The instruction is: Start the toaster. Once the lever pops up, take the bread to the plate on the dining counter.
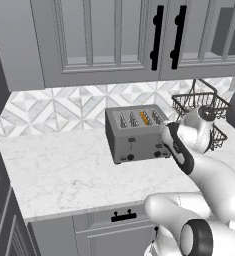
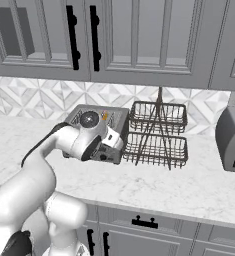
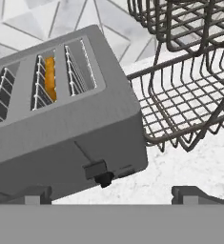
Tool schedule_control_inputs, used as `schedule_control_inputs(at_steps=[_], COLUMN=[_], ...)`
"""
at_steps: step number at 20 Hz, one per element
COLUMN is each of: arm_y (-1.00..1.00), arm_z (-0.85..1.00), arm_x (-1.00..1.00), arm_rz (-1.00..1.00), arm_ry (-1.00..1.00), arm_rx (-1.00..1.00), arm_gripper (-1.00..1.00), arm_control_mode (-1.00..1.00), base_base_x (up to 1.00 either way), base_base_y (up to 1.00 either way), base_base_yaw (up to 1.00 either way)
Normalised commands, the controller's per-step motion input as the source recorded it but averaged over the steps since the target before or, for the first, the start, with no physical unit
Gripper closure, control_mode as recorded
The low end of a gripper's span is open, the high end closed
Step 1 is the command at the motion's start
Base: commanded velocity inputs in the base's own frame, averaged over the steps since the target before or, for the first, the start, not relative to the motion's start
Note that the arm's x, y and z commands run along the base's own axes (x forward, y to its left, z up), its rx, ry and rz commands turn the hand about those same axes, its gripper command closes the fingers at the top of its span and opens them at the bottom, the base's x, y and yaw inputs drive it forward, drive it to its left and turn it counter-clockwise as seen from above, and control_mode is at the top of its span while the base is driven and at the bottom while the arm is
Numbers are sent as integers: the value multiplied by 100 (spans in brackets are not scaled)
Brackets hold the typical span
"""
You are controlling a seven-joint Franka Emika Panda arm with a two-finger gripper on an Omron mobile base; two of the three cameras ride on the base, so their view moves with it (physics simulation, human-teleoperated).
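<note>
The toaster [image 1: 137,134] is standing toward the back of the counter [image 1: 59,170], with wide bare marble lying open to its left and in front. A two-tier wire basket [image 2: 157,135] is crowding its right side, just beside it, leaving hardly any gap there. Wall cabinets [image 1: 104,40] are hanging over it, leaving open room above the slots. Right of the basket, a grey appliance [image 2: 232,140] is occupying the counter's far end.

Matt grey metal toaster [image 3: 70,128] beside dark wire basket [image 3: 189,95] on marble.
</note>
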Motion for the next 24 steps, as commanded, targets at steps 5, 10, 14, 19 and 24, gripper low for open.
schedule_control_inputs(at_steps=[5, 10, 14, 19, 24], arm_y=[10, 30, 32, 29, 14], arm_z=[98, 56, 24, 16, 14], arm_x=[0, -33, -52, -30, 0], arm_rz=[14, 17, 15, 9, 6], arm_ry=[30, 10, -19, -37, -21], arm_rx=[4, 0, -5, -14, -9], arm_gripper=[-100, -100, -100, -100, -100], arm_control_mode=[-100, -100, -100, -100, -100], base_base_x=[0, 0, 0, 0, 0], base_base_y=[0, 0, 0, 0, 0], base_base_yaw=[0, 0, 0, 0, 0])
